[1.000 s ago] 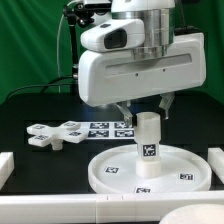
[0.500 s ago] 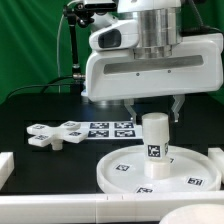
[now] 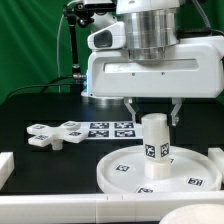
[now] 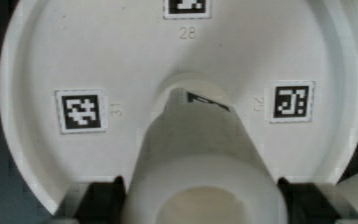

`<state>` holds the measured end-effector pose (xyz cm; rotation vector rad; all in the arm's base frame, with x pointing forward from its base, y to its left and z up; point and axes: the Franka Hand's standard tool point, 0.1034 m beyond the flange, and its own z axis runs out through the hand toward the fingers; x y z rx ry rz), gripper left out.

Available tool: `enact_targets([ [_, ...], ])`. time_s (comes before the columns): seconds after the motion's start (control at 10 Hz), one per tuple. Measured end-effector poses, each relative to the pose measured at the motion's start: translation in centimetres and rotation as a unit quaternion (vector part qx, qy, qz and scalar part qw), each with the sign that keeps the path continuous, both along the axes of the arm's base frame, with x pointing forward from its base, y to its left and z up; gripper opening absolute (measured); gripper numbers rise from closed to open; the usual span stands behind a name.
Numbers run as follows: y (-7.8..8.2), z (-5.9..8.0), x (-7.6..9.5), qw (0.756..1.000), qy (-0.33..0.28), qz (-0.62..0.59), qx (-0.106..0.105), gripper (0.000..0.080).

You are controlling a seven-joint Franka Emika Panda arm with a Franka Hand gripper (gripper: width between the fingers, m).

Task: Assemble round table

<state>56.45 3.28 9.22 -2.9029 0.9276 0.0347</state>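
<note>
The large rimmed round disc (image 3: 115,180) lies on the black table near the front, tags facing up. The short thick cylinder leg (image 3: 155,145) stands upright at the disc's centre. My gripper (image 3: 154,118) comes down from above and is shut on the leg's upper end, one finger on each side. In the wrist view the leg (image 4: 197,150) fills the space between the dark fingers (image 4: 101,200), with the disc (image 4: 140,50) spread out beyond my gripper (image 4: 199,205). The cross-shaped four-armed piece (image 3: 55,134) lies loose on the exterior view's left.
The marker board (image 3: 110,129) lies flat behind the disc, beside the cross-shaped piece. A white bar (image 3: 60,205) runs along the table's front edge, with white blocks at the left (image 3: 5,165) and right (image 3: 215,160) ends.
The arm, the leg and the disc have shifted slightly toward the exterior view's right, mostly in the first half second. The grip on the leg is unchanged.
</note>
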Motion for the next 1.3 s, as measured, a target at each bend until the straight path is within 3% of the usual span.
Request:
enact_targets([
  [0.2,0.3,-0.1,-0.3,0.994,0.012,-0.104,0.007,0.0406],
  [0.5,0.5,-0.1,-0.3,0.966,0.031,-0.256,0.024,0.0406],
  [0.8,1.1,-0.1,-0.2,0.921,0.046,-0.385,0.033,0.0406],
  [1.1,1.5,-0.1,-0.1,0.893,0.053,-0.446,0.040,0.0406],
  [1.2,1.5,-0.1,-0.1,0.901,0.050,-0.428,0.041,0.0406],
  [1.3,1.4,0.0,0.0,0.919,0.047,-0.389,0.040,0.0562],
])
